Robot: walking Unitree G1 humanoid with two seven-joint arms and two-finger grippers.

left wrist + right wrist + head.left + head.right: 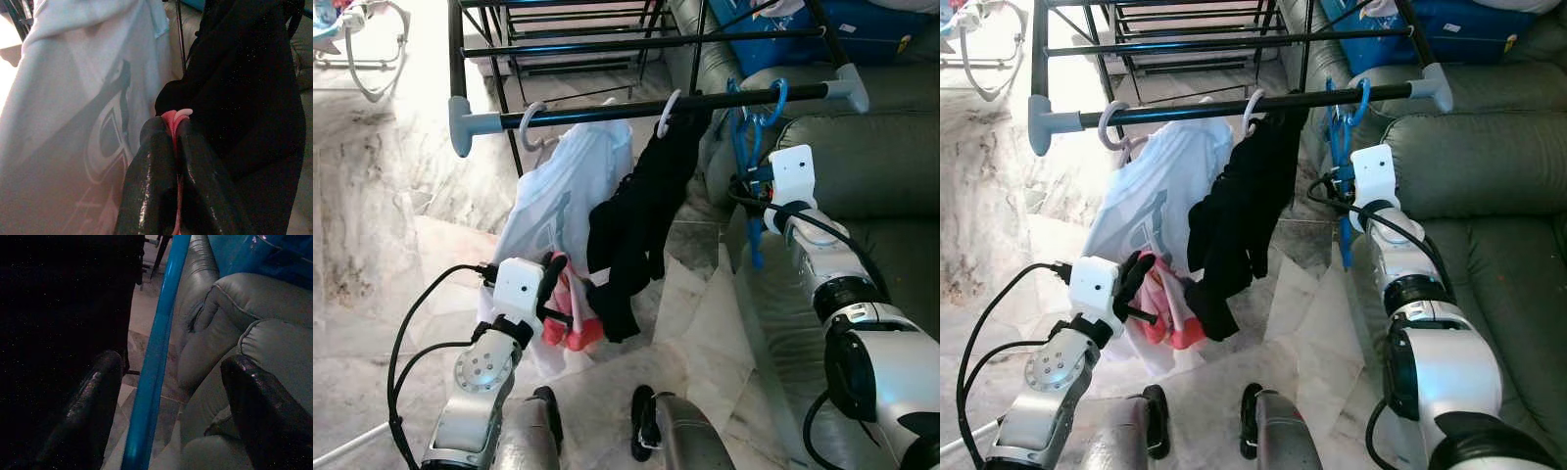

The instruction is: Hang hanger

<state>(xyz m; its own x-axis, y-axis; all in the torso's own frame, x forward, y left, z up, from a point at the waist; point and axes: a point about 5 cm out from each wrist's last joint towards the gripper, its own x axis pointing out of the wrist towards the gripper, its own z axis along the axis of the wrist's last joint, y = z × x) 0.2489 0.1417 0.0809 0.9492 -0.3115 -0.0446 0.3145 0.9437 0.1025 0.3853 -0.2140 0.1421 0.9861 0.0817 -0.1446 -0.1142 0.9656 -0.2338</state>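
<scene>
At lower left of the head view, the left gripper (554, 294) has its fingers (151, 166) pressed together on a pink garment (570, 328), low beside the white shirt (563, 191) and black garment (641, 211) already hanging from the rack bar (646, 108). At upper right, the blue hanger (754, 127) has its hook over the bar's end. The right gripper (168, 406) has its fingers spread, either side of the hanger's arm without touching it. The hanging looks essentially done; withdrawing the arm remains.
</scene>
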